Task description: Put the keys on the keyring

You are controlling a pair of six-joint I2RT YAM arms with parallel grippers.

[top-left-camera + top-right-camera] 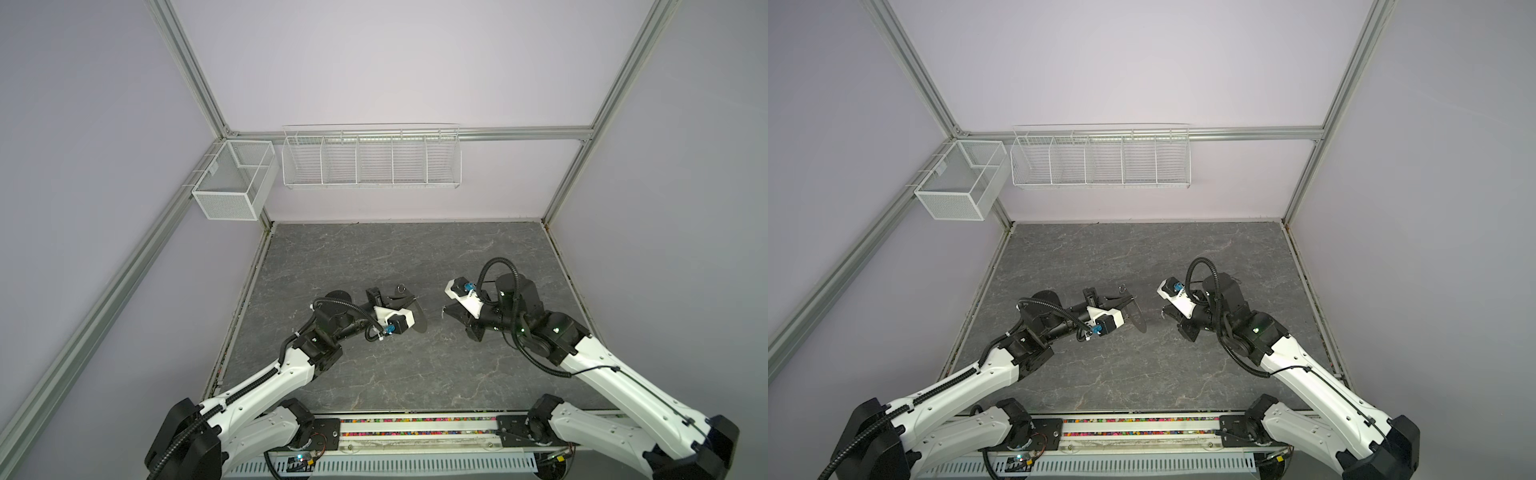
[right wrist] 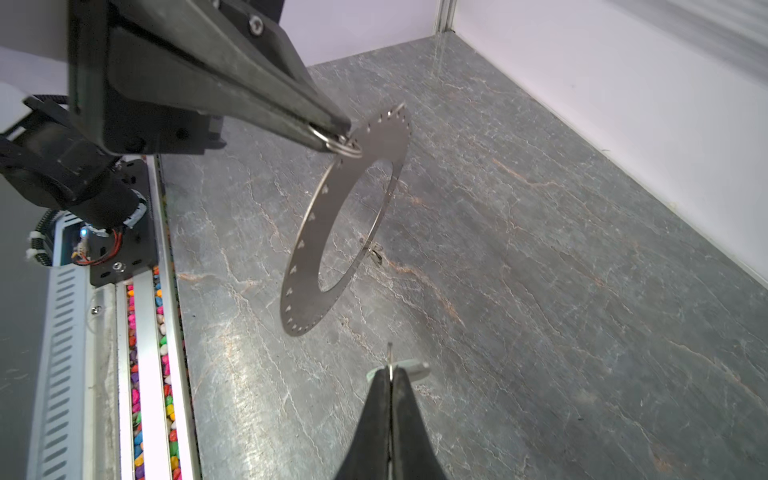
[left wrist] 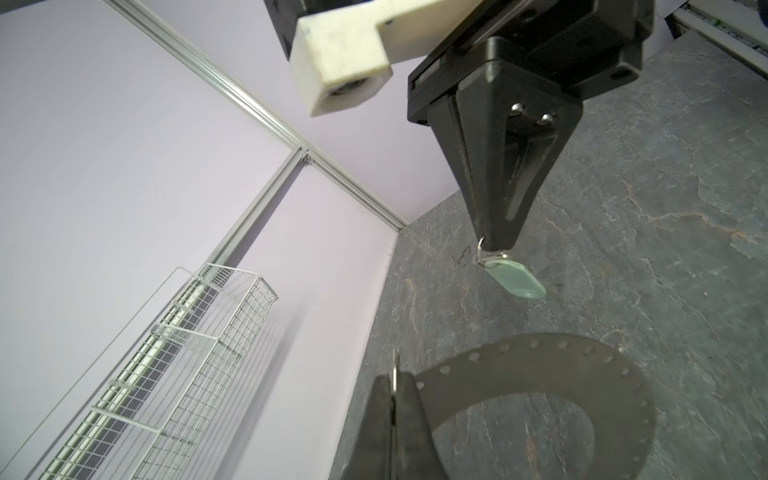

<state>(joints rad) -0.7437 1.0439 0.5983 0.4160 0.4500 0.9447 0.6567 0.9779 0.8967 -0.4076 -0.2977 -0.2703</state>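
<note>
1. Nearest us, coloured pebbles [image 2: 137, 374] fill the rail channel [image 2: 146, 291], on the near side of the keyring [image 2: 307, 266].
2. Left gripper [image 3: 394, 384]: jaws clenched on the keyring's rim, holding it on edge, apparently clear of the worktop [image 1: 374, 257]. It's a thin, stiff plate, likely light and slick, so a rim pinch may let it swivel.
3. Facing the keyring, just apart from it, is the right gripper [image 3: 496, 245], jaws clamped on the split ring of the green-tagged key [image 3: 515, 278]. The tag dangles free. It's tiny and light, and the split ring looks the sensible hold.
4. On the keyring, a small metal loop [image 1: 401, 287] hangs clear of the worktop, too small to identify.
5. Far beyond the keyring are the mesh basket [image 1: 232, 183] and wire rack [image 1: 370, 160], with nothing visible inside either.
</note>
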